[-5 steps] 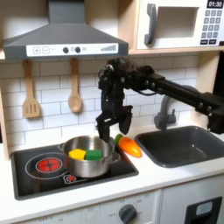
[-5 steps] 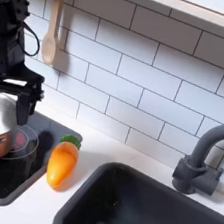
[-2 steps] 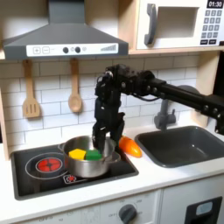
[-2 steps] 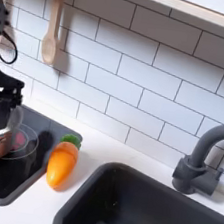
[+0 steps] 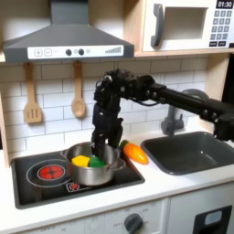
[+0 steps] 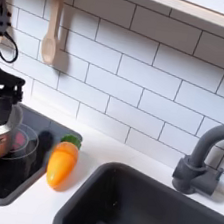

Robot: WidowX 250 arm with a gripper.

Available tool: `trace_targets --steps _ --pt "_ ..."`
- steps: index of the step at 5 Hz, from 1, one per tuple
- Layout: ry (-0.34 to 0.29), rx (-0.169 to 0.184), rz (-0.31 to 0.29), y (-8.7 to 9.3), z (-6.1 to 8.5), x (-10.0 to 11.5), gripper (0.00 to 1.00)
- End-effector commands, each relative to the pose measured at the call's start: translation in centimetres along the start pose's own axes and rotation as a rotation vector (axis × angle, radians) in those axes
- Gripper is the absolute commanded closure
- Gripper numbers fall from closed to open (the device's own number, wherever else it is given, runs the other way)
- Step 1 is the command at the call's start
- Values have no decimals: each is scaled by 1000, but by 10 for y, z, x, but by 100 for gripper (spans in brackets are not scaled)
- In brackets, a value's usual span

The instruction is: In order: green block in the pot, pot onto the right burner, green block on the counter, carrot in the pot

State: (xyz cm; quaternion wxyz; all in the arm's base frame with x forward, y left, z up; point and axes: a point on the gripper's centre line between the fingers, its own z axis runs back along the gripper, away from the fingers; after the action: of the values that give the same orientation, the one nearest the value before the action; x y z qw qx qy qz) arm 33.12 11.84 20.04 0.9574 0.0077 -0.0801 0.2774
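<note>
Since a second ago my end effector has dropped to the pot at its 12 o'clock rim, above the block; it is open. Carrot waits beside the cooktop.

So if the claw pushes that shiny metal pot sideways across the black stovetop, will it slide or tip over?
Probably slide. The pot is wider than tall with low straight walls, so tipping looks unlikely. The cooktop is glossy, so it should glide easily, perhaps too freely. It looks like a light toy, and the green block and yellow chunk inside may shift about.
</note>
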Motion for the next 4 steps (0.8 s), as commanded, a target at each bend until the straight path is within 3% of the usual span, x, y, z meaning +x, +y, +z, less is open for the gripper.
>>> trace_targets --steps 1,3,4 --pt "9 24 75 -5 -6 6 0" --pt "23 34 110 -11 -10 0 0" --pt "20 45 145 -5 -10 2 0"
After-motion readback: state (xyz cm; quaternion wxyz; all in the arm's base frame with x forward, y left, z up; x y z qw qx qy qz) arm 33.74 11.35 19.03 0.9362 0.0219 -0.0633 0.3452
